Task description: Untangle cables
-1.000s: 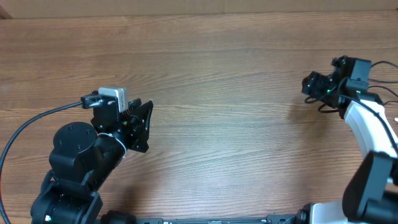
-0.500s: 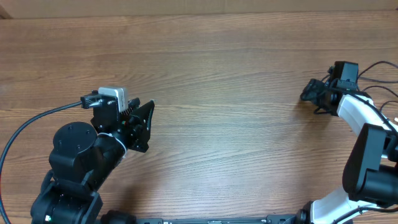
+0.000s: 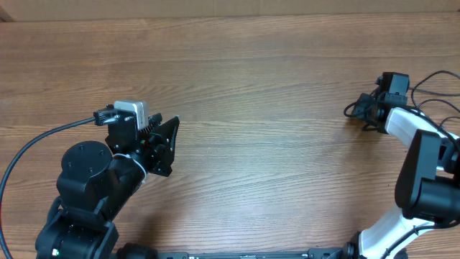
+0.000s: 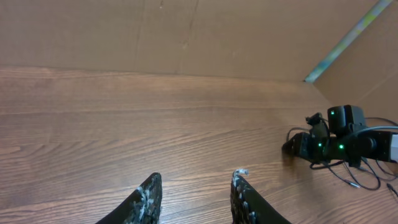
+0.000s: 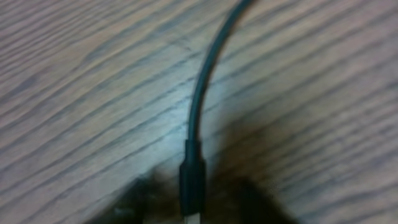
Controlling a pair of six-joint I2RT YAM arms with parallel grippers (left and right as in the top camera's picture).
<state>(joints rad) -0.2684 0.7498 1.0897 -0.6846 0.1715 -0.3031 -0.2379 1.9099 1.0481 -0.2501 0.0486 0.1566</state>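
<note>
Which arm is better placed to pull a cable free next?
Right. The right claw is down at the cables, a plug end right before it; the left claw is far off across the table.

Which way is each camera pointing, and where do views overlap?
Overhead: above the brown wooden table, looking straight down; both arms show, left gripper lower left, right gripper far right.
Left wrist: high over the table, facing across toward the right gripper; own fingers at bottom.
Right wrist: close above the wood, on one thin black cable; own fingers too blurred to tell.
Shared: overhead and left wrist both show the right gripper.
</note>
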